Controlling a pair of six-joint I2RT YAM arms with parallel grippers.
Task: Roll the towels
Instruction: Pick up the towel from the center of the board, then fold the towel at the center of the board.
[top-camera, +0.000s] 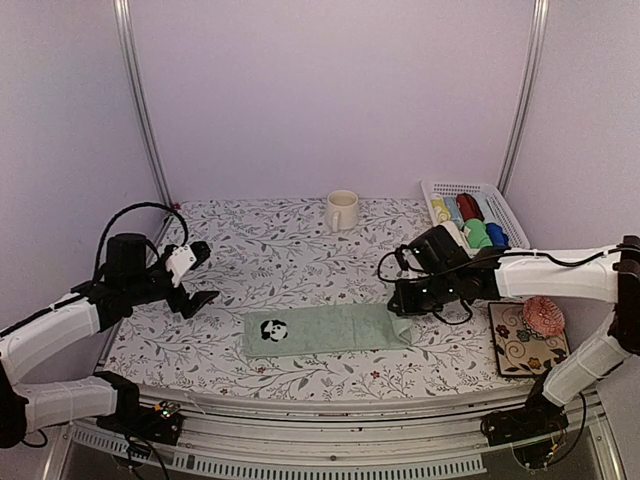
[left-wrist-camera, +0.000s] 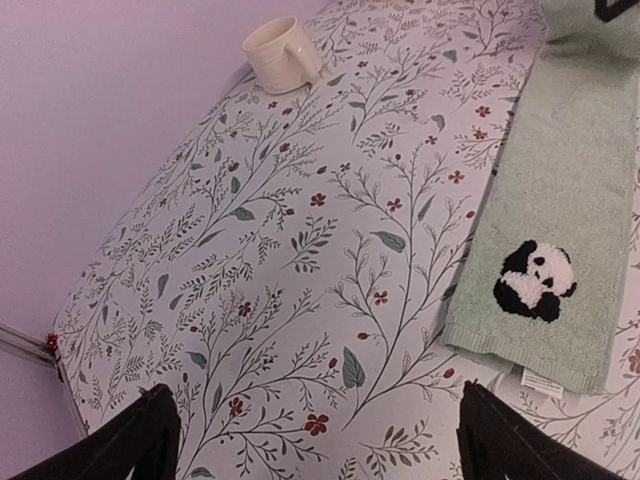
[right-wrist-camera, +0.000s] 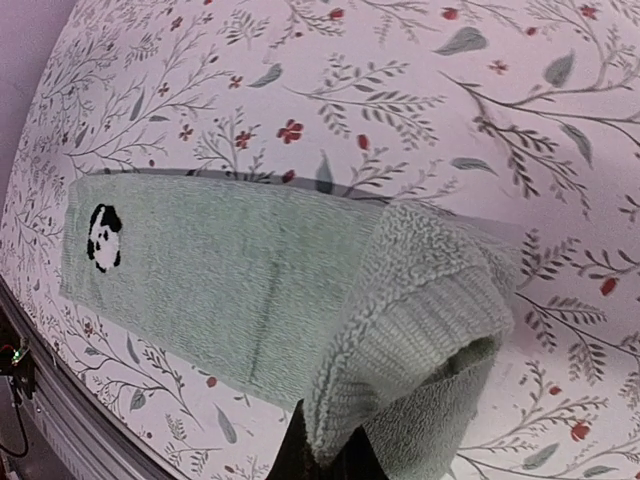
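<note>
Green towel (top-camera: 325, 330) flat on table (top-camera: 300, 250), centre front. Right claw (top-camera: 402, 306) pinched tight on right end, first curl raised. Soft, light, floppy terry: likely to sag, unroll. Best held at hem edge. Left claw (left-wrist-camera: 320, 448) spread wide, hovering, empty.

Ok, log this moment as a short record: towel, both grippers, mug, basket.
towel: green, panda at left end, flat near front edge; right end curled up
right gripper: shut on towel's right end
left gripper: open, over bare table left of towel, holding nothing
mug: upright at back edge
basket: back right corner, holds coloured rolls
</note>
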